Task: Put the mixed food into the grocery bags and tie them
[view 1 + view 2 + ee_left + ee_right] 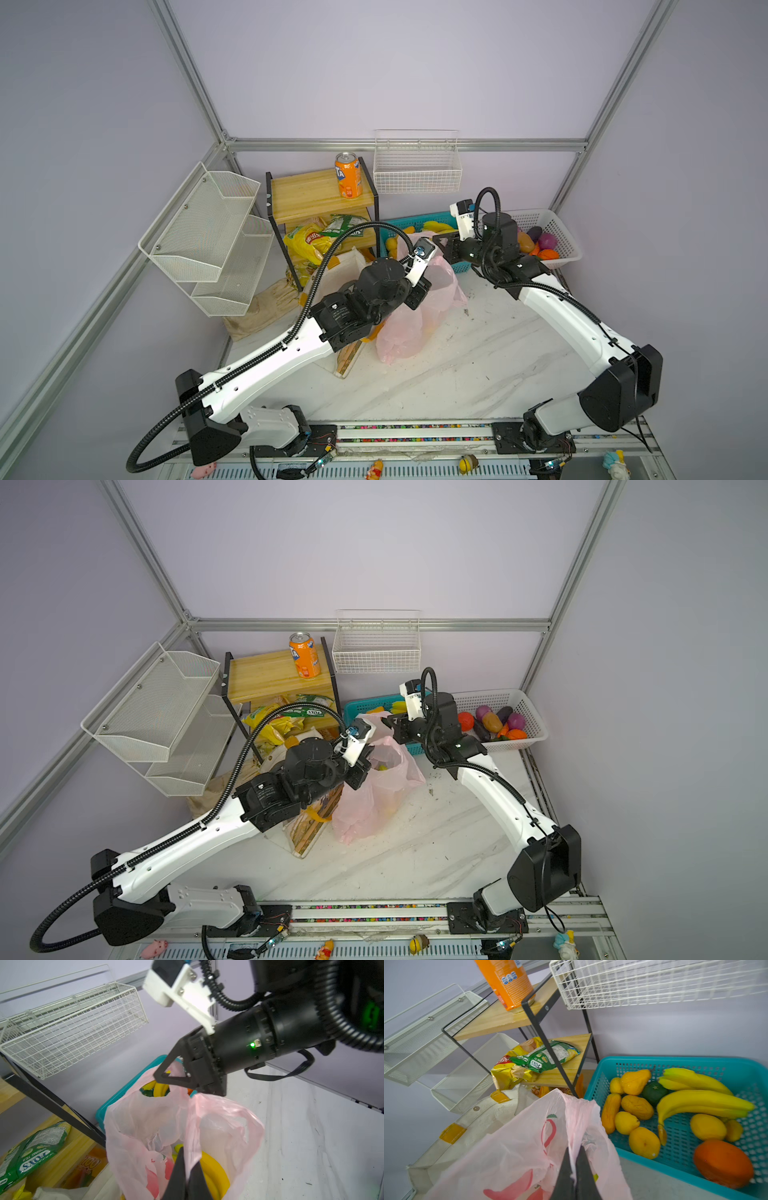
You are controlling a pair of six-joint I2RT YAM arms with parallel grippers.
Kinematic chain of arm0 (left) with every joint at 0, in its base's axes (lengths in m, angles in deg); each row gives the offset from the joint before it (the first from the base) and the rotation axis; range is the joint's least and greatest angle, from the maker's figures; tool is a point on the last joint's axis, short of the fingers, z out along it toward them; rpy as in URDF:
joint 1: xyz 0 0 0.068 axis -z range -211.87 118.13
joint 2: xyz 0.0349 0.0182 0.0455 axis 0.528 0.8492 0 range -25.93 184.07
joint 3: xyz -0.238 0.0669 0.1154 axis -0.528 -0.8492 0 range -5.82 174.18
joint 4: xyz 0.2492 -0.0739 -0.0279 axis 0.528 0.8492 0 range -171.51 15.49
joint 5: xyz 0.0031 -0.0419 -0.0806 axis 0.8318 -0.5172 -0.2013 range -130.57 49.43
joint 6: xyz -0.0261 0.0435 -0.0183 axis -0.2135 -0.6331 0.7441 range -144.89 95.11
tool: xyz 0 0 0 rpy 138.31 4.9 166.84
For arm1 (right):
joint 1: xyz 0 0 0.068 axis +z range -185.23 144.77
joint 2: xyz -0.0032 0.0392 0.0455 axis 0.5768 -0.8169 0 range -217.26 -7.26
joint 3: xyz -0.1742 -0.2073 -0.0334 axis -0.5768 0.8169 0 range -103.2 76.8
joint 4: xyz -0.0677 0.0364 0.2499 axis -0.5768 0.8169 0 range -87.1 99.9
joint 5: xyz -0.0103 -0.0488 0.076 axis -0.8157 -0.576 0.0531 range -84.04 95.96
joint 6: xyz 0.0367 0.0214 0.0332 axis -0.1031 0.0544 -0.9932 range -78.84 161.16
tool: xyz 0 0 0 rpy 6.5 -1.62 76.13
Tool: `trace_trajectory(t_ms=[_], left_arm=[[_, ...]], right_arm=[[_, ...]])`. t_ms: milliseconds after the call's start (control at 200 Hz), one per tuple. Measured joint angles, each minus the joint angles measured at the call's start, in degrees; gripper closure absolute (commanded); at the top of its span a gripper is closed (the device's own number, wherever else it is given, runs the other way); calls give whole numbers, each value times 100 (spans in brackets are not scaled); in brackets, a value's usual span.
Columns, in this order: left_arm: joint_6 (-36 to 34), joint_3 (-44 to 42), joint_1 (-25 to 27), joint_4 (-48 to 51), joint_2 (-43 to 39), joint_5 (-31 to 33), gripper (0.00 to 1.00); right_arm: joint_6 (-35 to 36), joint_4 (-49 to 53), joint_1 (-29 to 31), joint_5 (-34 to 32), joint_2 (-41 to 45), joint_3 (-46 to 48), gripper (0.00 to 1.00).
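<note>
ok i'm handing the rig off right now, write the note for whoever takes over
Left gripper: shut on the pink bag, on film at the near side of its mouth.
Right gripper: shut on the bag's far handle, on the teal basket side.
Things: the pink bag stands on the table with yellow toy fruit inside. The white tote is beside it, contents not visible. More toy fruit lies in the teal basket. No cola cans in view.
Done: some fruit bagged, both sides of the bag gripped.
Left: tie the pink bag, not yet knotted, then deal with the tote.
</note>
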Motion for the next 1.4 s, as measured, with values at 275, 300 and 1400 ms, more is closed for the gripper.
trace_trajectory(t_ms=[275,300,1400], left_arm=[[968,-173,-1005,-686,-140,-1377,100],[1093,-173,-1093,-776,-138,-1528,100],[2487,-173,-1871,-1394,166,-2551,26]], right_arm=[[245,728,-127,-894,1711,190,100],[275,787,-127,-938,1864,190,100],[37,1062,-127,-1661,2400,1296,100]])
